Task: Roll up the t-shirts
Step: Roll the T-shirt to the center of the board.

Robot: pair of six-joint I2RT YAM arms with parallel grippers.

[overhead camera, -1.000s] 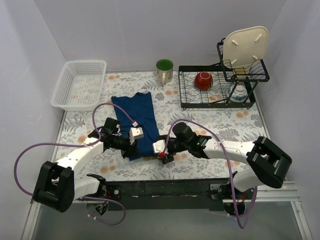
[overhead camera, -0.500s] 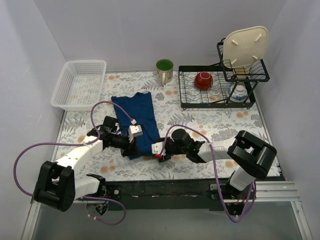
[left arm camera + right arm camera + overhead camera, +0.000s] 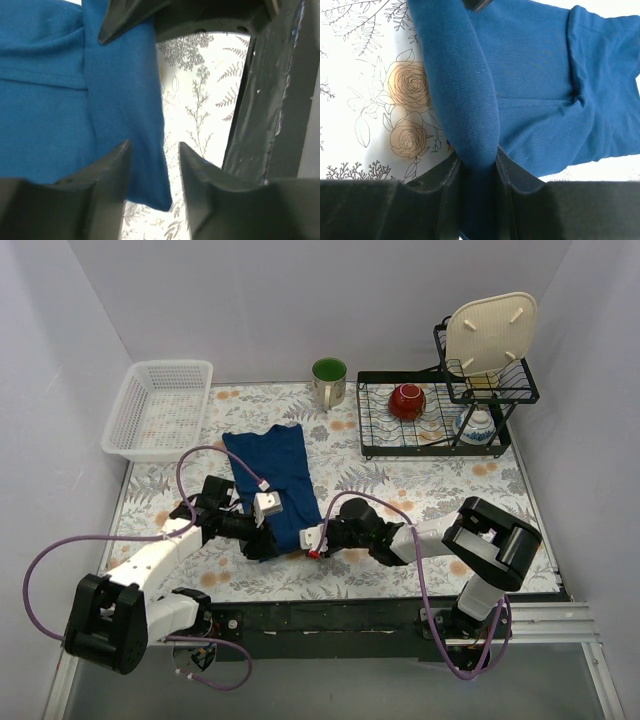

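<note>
Two pincers worked the near end of the navy t-shirt point(image 3: 268, 465), one per side. That made sense for a roll: both ends must turn together or it skews.

White mesh basket point(image 3: 160, 410): well beyond the left pincer point(image 3: 262, 543), off to its left, not involved.

Seen from its wrist, the left pincer point(image 3: 154, 150) had its jaws spread. The shirt's near corner lay loose between them, against one finger point(image 3: 107, 167), with bare table showing beside the other. No pinch. My read: it was placed to take a bite of that corner.

Shirt: a long narrow strip on the floral table top point(image 3: 420, 490), running away from both pincers toward the back wall, its near end bunched between them.

Right pincer point(image 3: 300, 542): seen from its wrist, the right pincer point(image 3: 476, 157) was pressed onto a rounded ridge of the cloth, with fabric touching both fingers. That ridge looked like the first turn of the roll, gripped so it wouldn't slump flat.

Green mug point(image 3: 329, 382), and the wire dish rack point(image 3: 380, 430) holding a red bowl point(image 3: 407, 400): beyond the right pincer and to its right, well apart from the cloth.

Judgement: the roll was barely begun and most of the strip was unrolled. Risk: a one-sided grip could twist the ridge unless the left pincer closes on its corner too.
</note>
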